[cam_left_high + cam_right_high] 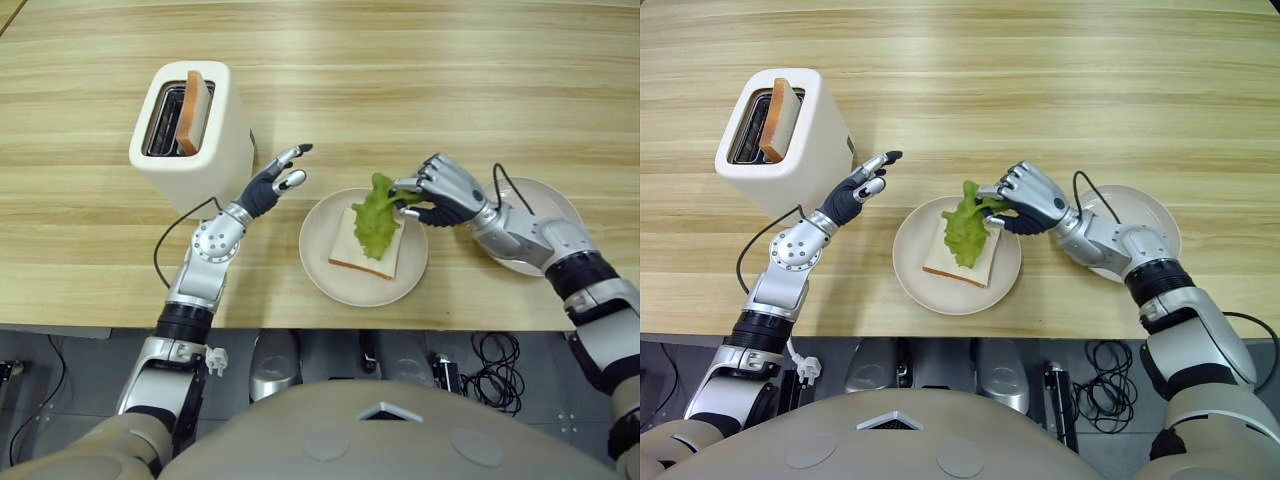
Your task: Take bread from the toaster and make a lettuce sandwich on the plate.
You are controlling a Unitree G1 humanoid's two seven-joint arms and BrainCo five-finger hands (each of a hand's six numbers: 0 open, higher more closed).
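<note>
lettuce step in hand. the right hand (pixel 440 190) is over the far right side of the plate (pixel 318 265), fingers pinched shut on the upper end of the lettuce leaf (pixel 377 222). the leaf drapes down over the bread slice (pixel 345 248) lying flat on that plate. hard to say from here whether the leaf rests fully on the bread or its top end is lifted a bit. the left hand (pixel 272 185) sits between the toaster (pixel 215 140) and the plate, fingers stretched out, holding nothing, near the toaster's side but apart from it. the toaster stands at the left of the table (pixel 420 70) with a second bread slice (pixel 193 112) upright in its slot, poking out the top. a spare plate (pixel 545 195) lies at right, partly under the right forearm. my read: bottom slice done, lettuce nearly placed, top slice not yet taken. next the right hand needs to let go and back off without dragging the leaf, then the left hand has to get above the slot, pinch the slice by its top edge, pull straight up and lay it on the lettuce
</note>
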